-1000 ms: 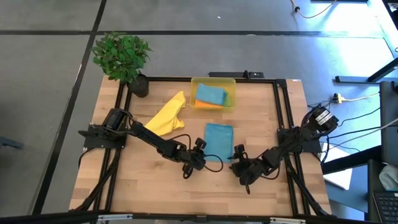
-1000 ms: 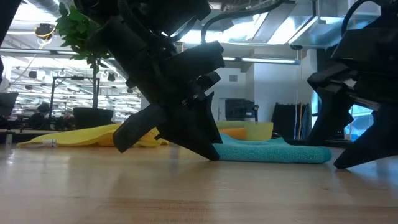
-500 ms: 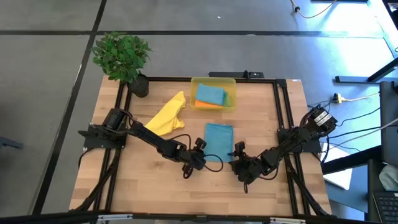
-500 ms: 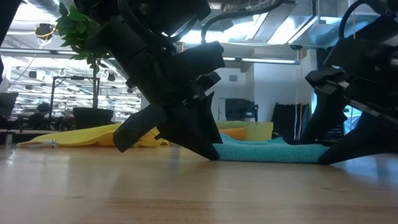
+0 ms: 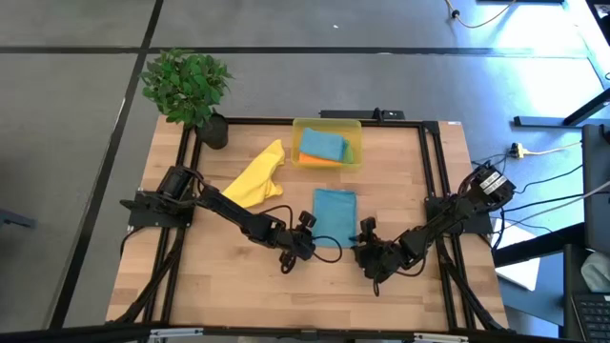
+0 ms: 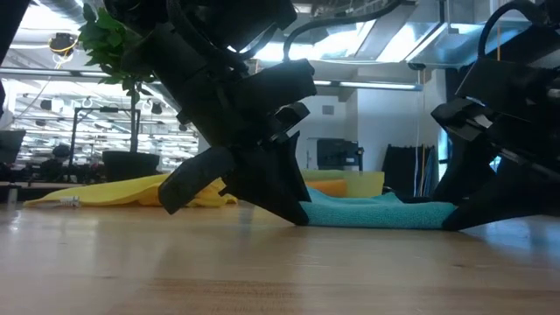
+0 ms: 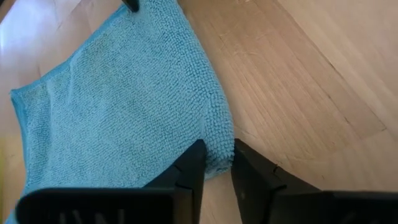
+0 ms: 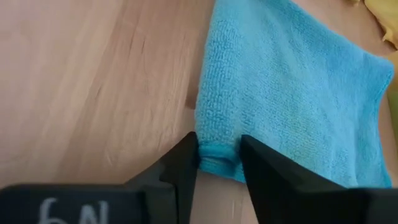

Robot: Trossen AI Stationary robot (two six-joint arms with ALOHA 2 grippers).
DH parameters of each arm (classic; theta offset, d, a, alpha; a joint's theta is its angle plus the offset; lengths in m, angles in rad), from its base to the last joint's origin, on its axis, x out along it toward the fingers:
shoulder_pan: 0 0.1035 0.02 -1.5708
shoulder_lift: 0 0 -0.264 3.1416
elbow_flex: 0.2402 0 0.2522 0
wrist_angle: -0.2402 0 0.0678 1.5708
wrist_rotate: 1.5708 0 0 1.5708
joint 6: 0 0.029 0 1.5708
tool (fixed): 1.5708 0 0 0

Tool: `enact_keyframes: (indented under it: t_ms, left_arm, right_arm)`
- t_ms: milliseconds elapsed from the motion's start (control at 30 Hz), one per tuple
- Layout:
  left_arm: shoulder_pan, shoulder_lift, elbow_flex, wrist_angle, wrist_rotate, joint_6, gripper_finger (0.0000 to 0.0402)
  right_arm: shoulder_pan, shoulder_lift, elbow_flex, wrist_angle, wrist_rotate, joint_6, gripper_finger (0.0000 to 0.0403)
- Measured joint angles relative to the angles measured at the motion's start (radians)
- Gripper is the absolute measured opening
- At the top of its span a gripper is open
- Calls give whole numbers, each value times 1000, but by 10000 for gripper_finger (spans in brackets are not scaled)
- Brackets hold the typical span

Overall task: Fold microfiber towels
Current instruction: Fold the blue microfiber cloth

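- teal-blue towel (image 5: 335,211) flat, folded into a rectangle, mid table (image 5: 191,276), looped pile
- left gripper (image 7: 214,163) pinching its near-left corner
- right gripper (image 8: 217,157) pinching its near-right corner

Bright even overhead light, low view backlit w/ window glare, arms silhouetted

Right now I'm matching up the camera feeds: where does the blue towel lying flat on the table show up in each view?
High view: blue towel at table centre, just below the yellow bin.
Low view: a flat teal strip right of centre, between the two arms.
Left wrist view: fills the upper left, one corner between the left gripper fingers.
Right wrist view: upper right, one corner between the right gripper fingers.
Shared landmark: the wooden table.
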Motion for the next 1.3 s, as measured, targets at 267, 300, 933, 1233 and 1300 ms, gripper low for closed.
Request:
enact_keyframes:
  t_ms: [267, 300, 933, 1233, 1300]
  left_arm:
    - [0, 2, 0, 0, 18, -19, 5]
    - [-2, 2, 0, 0, 16, -25, 5]
    - [-141, -45, 0, -79, 125, -255, 0]
    - [-177, -187, -1, -93, 270, -315, 0]
    - [-175, -199, 0, -93, 302, -323, 0]
  right_arm:
    - [1, 5, -3, 33, -36, 3, 34]
    - [1, 5, -2, 33, -37, 11, 19]
    - [57, 10, 208, -78, -266, 216, 6]
    - [63, 7, 284, -75, -377, 235, 6]
    - [58, 7, 285, -57, -415, 244, 6]
